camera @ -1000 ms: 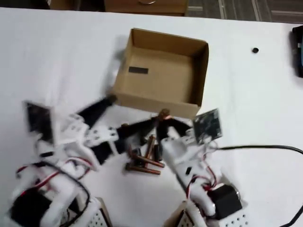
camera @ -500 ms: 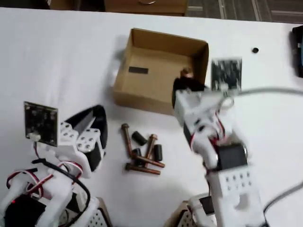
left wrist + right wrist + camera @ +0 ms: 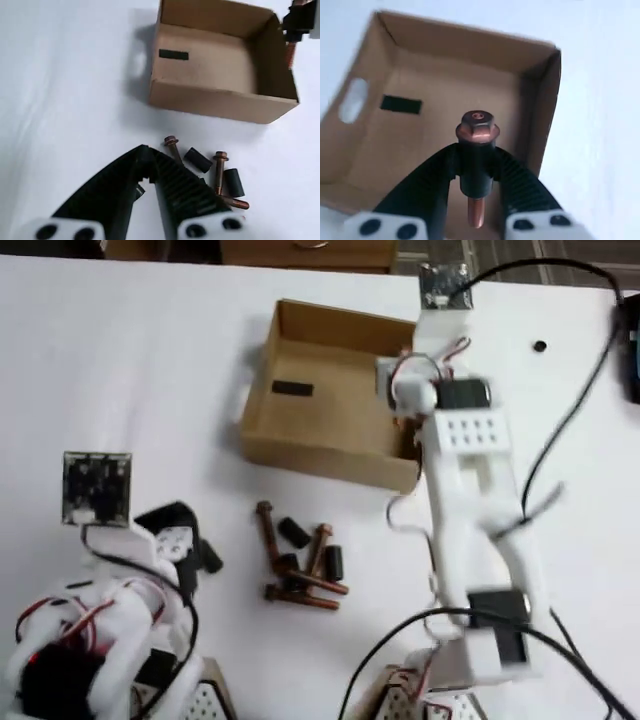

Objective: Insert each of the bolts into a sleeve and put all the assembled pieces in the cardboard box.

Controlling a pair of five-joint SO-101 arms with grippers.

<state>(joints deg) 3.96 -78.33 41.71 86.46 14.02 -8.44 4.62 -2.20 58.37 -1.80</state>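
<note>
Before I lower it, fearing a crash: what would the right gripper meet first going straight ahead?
Likely the bare floor of the brown cardboard box; the right gripper, shut on its sleeved copper bolt, points into it.

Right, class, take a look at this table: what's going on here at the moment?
The right gripper grips a black sleeve with a bolt through it, held over the open cardboard box. The left gripper sits back near the pile, holding nothing. Several loose bolts and loose sleeves lie on the table in front of the box.
</note>
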